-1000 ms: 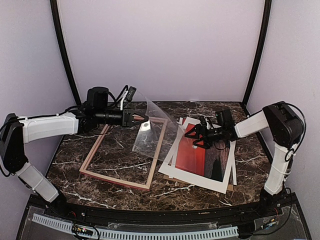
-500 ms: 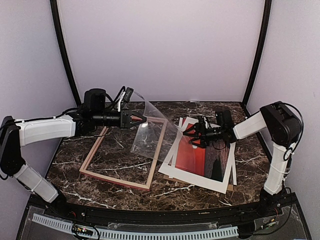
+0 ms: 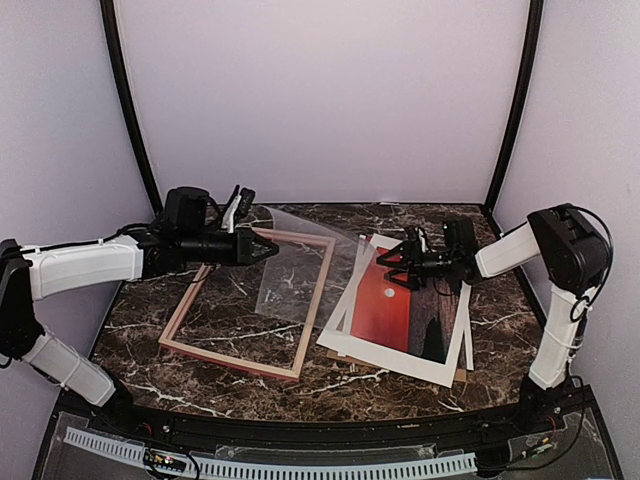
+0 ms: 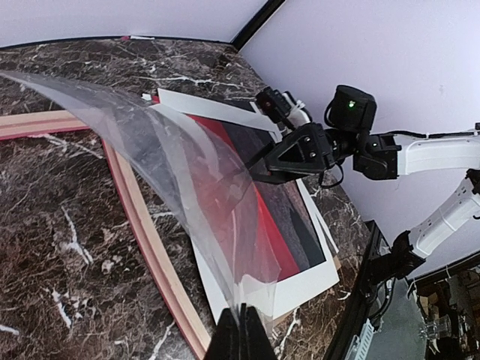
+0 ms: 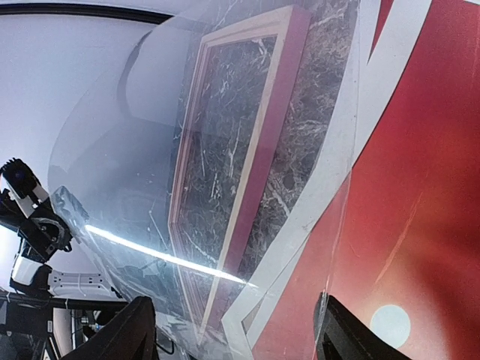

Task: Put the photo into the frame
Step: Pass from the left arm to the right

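Plainly, the left gripper (image 3: 270, 246) is clenched on one corner of a clear plastic sheet (image 3: 300, 275), which is held bowed in the air at the middle of the top view. The right gripper (image 3: 392, 272) is shown with its jaws spread around the sheet's opposite edge; contact cannot be made out. Beneath the sheet, at centre-left, the frame (image 3: 230, 358) is laid flat with pale wood upward, and its pink-red face is glimpsed in the right wrist view. At centre-right the photo (image 3: 400, 310) is laid flat upon a white mat board (image 3: 400, 363), just beside the frame. Bare table (image 3: 330, 388) is left along the lower edge. The photo's upper part is hidden by the right gripper. The table is dark, white-veined marble.
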Motion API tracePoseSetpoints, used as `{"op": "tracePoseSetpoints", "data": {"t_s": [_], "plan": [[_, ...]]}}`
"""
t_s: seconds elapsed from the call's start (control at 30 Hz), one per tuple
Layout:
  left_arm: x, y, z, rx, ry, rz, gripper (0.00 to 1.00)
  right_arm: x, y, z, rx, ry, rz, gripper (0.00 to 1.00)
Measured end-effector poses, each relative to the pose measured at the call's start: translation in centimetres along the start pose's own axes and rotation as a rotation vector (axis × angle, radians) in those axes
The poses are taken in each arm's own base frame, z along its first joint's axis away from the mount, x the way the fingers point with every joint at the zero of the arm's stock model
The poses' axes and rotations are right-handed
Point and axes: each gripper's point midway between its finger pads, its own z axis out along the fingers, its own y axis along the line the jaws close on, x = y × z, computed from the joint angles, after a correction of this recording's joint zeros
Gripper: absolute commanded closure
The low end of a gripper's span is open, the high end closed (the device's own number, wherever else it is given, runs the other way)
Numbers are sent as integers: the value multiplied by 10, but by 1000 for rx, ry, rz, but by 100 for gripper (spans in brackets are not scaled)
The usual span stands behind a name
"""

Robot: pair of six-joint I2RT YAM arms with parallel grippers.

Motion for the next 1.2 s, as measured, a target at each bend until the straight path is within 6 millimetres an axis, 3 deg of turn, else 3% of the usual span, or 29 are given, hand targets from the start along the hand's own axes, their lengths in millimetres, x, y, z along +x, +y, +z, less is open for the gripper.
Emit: {"op": "tracePoseSetpoints", "data": {"t_s": [0.43,0.8,0.97,1.2], "plan": [[22,30,-5,-151,63,-81,100,-8,14,-13,-63,-11,-43,38],[49,49,2,-203,154,-136,100,-11,45,-26,-100,-2,-184,48],[52,51,4,-201,154,-171,100,-10,41,-26,-75,1,-195,51],[57,51,10,-160,115,-253,100,-11,31,-26,-26,-12,-187,48]]}}
